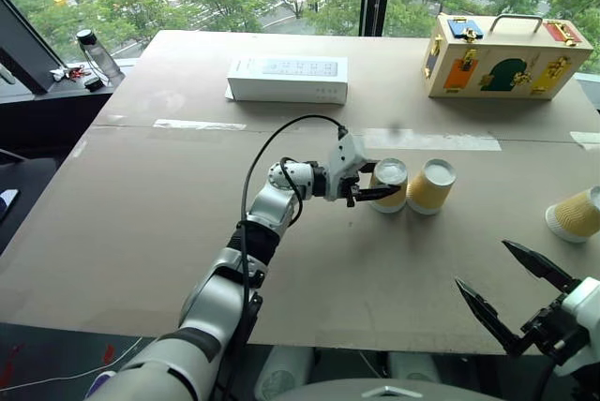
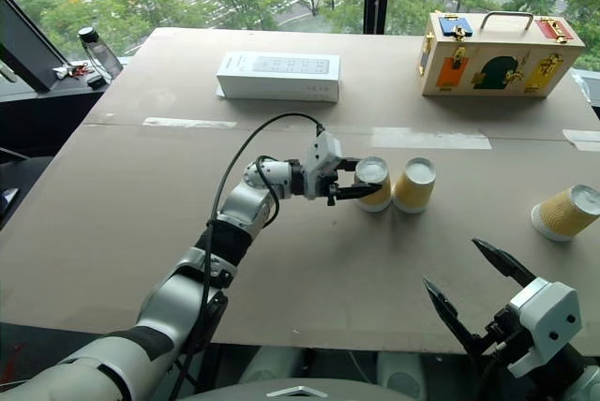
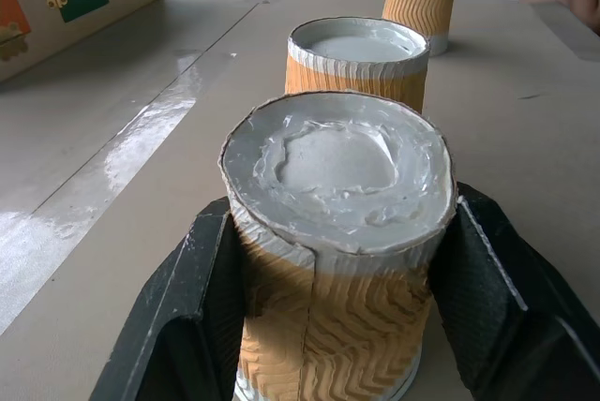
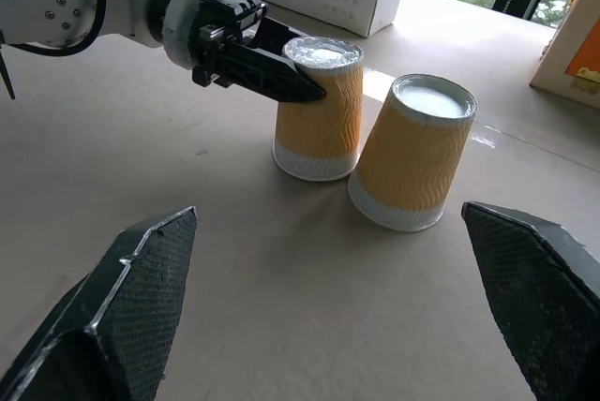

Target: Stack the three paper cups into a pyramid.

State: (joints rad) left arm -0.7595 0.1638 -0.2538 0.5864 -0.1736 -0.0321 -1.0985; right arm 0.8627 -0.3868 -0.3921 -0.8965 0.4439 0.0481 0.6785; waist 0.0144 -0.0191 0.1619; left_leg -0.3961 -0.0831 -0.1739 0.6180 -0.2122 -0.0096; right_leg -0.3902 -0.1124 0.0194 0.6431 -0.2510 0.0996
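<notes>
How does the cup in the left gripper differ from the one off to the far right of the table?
The gripped cup stands upside down, base up; the far-right cup also stands upside down. The left gripper is shut on the gripped cup, while the far-right cup sits free, with the open right gripper nearer the table edge. The gripped cup stands right beside the middle cup; the far-right cup sits apart. Both are yellow ribbed paper cups.
</notes>
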